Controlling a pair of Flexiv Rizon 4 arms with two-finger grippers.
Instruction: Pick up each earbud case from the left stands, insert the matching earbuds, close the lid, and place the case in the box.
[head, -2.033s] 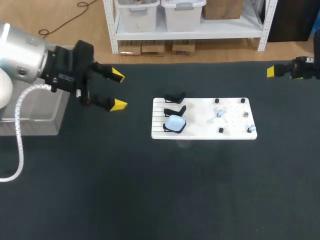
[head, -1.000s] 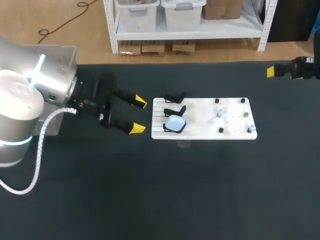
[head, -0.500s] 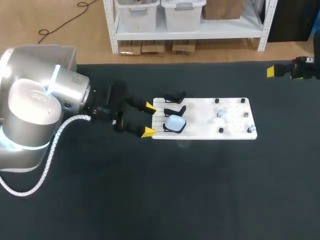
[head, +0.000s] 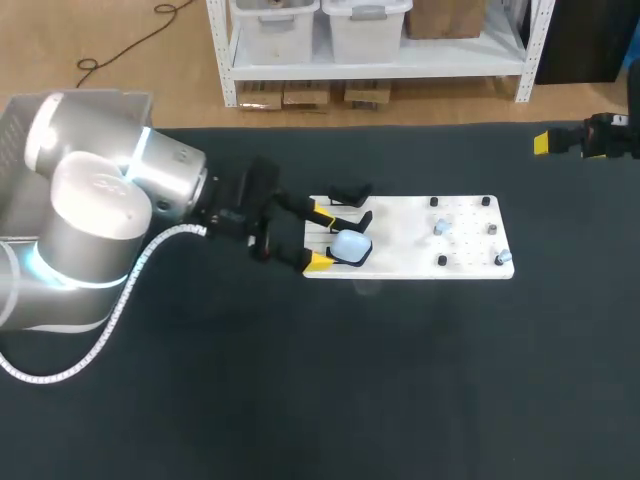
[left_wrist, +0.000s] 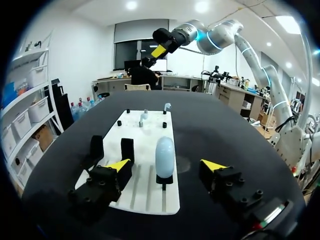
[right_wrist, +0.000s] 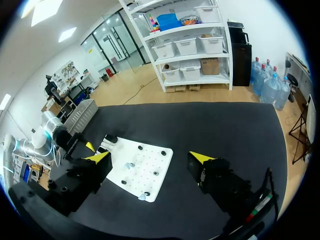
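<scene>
While the left gripper (head: 320, 238) sits at the left end of the board (head: 400, 262) with its fingers spread wide, the step in hand is judged to be the pick-up of the case (head: 351, 245). The case rests on the near stand (head: 338, 259), just ahead of the gap between the fingers and untouched. The next move calls for a short advance until both fingers flank the case, then closure and a lift clear of the stand. The right gripper (right_wrist: 150, 157) hangs over the table's far right corner, fingers also spread, holding nothing. Count: one case; three stands, two of them empty; two pale earbuds (head: 441, 227) on the board's right half; at least four small pegs.
</scene>
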